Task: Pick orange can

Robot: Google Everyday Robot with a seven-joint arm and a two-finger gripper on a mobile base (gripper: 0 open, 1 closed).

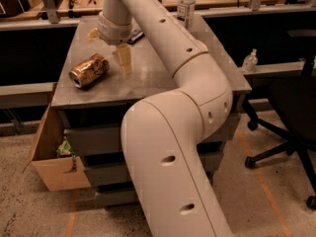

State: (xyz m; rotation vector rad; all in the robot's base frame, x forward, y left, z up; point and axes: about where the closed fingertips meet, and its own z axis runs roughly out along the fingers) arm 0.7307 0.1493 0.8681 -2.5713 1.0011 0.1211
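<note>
1. The gripper (124,65) points down over the desk (98,90), left of the middle and about halfway between the back and front edges. It's wide open. It has nothing in it that I can see.
2. The orange can (89,70) is right there on the desk top, lying on its side and pretty dented. It sits near the left edge, to the gripper's left and a touch closer to the front. Its silver end faces the front left corner. It's close to the gripper but not touching it.
3. Just behind the gripper, toward the back edge, there's a small dark thing (134,35) lying flat. No idea what it is.
4. A clear bottle (186,6) with a white label stands upright at the back edge, toward the back right corner. Can't tell whether there's anything in it.
5. Below the left edge, an open cardboard box (54,154) leans against the desk's drawers (94,137), with something green (64,147) poking out of it.
6. Past the right edge, a small bottle (250,60) stands on a ledge, and an office chair (291,107) is parked beside it.
</note>
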